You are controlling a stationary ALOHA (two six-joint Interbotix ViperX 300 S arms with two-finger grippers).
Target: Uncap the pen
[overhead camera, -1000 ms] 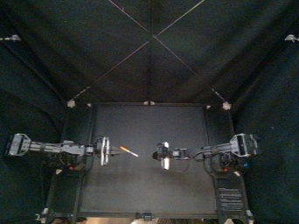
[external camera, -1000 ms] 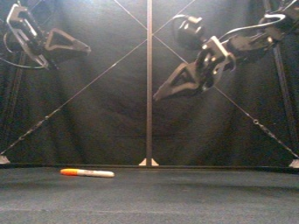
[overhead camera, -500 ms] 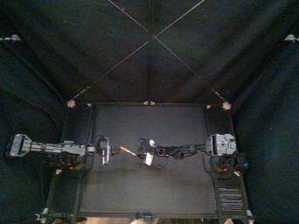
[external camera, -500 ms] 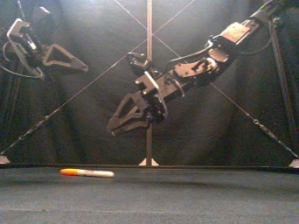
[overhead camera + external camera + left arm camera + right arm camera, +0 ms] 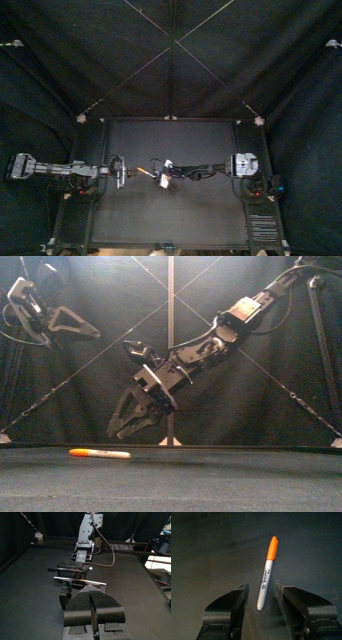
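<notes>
The pen [image 5: 100, 453] lies flat on the table [image 5: 241, 481], left of the middle, with its orange cap on the end toward your left arm. The right pincer [image 5: 130, 424] hangs over it, tilted down, tips above the white barrel end and not touching.

In the right wrist view the pen [image 5: 266, 574] runs lengthways away from the right pincer [image 5: 262, 587], leaning a little, cap at the far end. The jaws stand apart, one on each side of the barrel's near end. My read is that a straight drop and squeeze would catch the barrel across its width and leave the cap free.

The left pincer [image 5: 80, 324] is high up on the left. From above, the left pincer [image 5: 123, 172] sits just beside the cap end of the pen [image 5: 142, 174], with the right pincer [image 5: 163, 178] at the other end. The right one is the nearer in height.

In the left wrist view the left pincer [image 5: 92, 592] shows its jaws pressed together, holding nothing. That view shows the right arm's head from the front, but you can't pick out the pen there. Only the front view shows the height gap, and only the right wrist view shows the alignment.
</notes>
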